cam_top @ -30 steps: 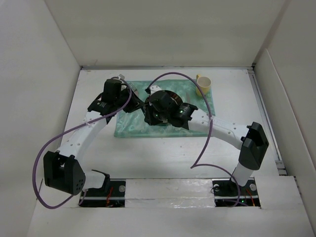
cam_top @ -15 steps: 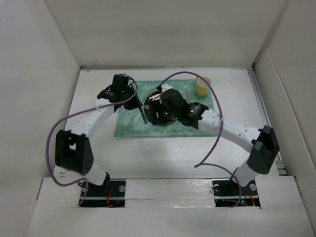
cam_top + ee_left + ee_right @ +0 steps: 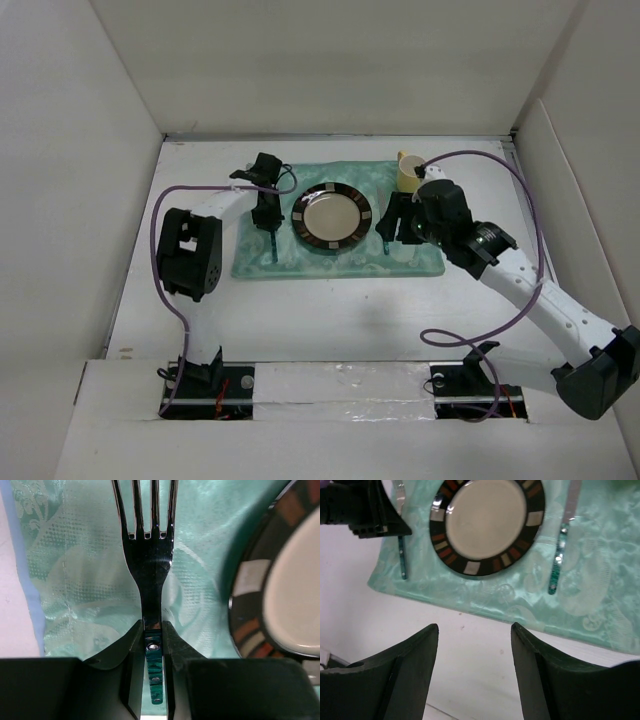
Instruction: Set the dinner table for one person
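Step in hand: placing the fork (image 3: 150, 555) to the left of the plate (image 3: 332, 217), I judge. The knife (image 3: 563, 537) lies on the other side of the plate and the cup (image 3: 411, 172) stands at the far right corner of the placemat (image 3: 300, 262), so the fork looks like the last piece.

Dinner table: the dinner table (image 3: 330, 310) is the big white surface under everything. The placemat lies on its far middle part and the arms are fixed at its near edge.

Left claw: the left claw (image 3: 152, 635) is narrow and clamps the green handle of the fork. The prongs point to the far side.

Fork position: just beside the plate rim but apart from it, over the left part of the placemat. I cannot tell if it rests on the cloth or is just above it.

Right claw: the right claw (image 3: 472, 650) is wide and holds nothing. Only the white table and the near edge of the placemat show between its fingers.

Left arm pose: the elbow is folded back at the left, the forearm reaches to the placemat, and the wrist points down.

Right arm pose: bent sharply, with the elbow out at the near right and the forearm in a diagonal toward the right side of the placemat, with the claw near the knife.

Next move: probably to open the left claw and lift straight up, without dragging the fork or the cloth. First the fork must be flat on the placemat and parallel to the knife.
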`<state>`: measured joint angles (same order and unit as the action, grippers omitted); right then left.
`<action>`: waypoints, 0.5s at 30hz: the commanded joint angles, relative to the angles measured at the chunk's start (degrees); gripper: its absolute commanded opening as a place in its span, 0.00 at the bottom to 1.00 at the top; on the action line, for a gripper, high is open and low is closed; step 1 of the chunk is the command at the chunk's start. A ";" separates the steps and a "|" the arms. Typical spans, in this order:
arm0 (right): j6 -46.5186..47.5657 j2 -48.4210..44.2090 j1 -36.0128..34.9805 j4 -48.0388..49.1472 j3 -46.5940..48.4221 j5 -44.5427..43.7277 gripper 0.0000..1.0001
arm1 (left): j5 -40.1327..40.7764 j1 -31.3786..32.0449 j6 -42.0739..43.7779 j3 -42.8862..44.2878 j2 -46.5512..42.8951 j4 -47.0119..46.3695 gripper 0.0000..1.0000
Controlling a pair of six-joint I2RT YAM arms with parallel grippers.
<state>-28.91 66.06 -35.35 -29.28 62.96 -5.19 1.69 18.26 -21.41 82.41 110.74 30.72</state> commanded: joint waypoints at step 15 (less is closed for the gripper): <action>0.52 -0.15 1.96 -1.31 -1.17 1.06 0.65 | 4.10 2.39 5.59 4.95 2.63 -0.40 0.00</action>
<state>-28.73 65.98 -33.69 -31.03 61.98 -4.05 3.84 18.79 -16.97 84.68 112.51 30.30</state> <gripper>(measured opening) 0.647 0.127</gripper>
